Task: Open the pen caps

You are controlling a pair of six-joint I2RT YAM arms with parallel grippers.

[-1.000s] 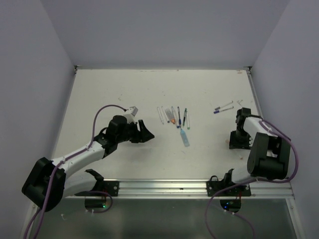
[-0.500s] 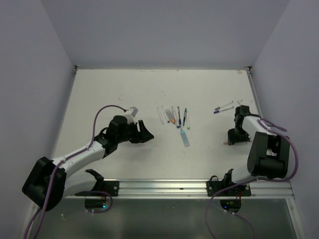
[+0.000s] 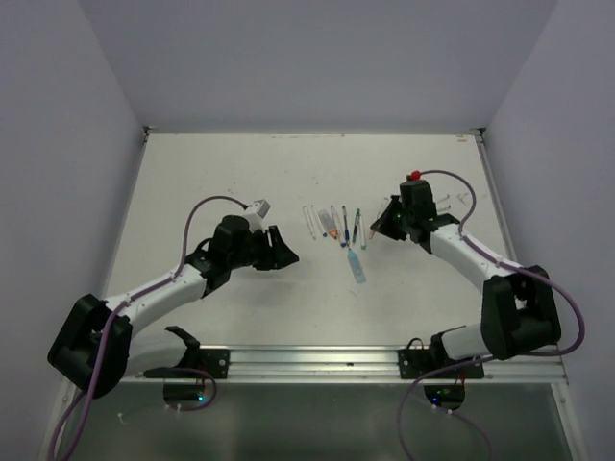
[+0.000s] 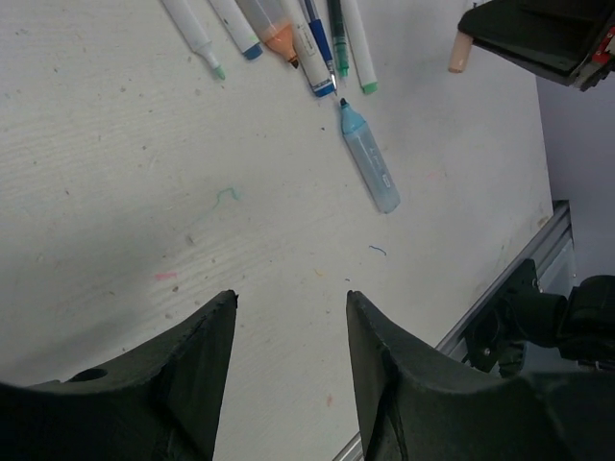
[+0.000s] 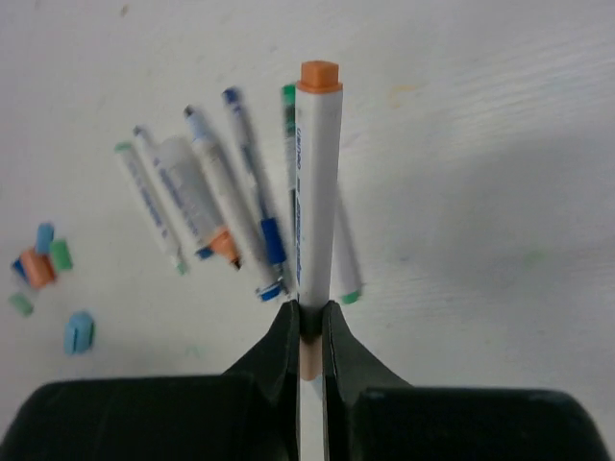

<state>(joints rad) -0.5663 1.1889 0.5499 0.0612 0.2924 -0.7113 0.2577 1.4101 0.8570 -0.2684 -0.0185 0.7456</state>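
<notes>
The right end effector (image 5: pixel 308 315) is clamped shut on the lower barrel of a white pen (image 5: pixel 316 182), held off the worktop (image 4: pixel 144 202) above the row of pens (image 5: pixel 188 192) lying at its middle; the orange cap (image 5: pixel 319 74) on the pen's free end looks to be in place. The left end effector (image 4: pixel 288 300) hovers over bare worktop with its jaws spread and nothing between them, near the row and a light blue marker (image 4: pixel 369 161). Several loose caps (image 5: pixel 79 331) lie beside the row, so some pens seem done. The step in hand appears to be presenting this pen for uncapping; next, the left jaws need to line up with the orange cap, close on it alone, and pull straight along the barrel while the right grips firm.
</notes>
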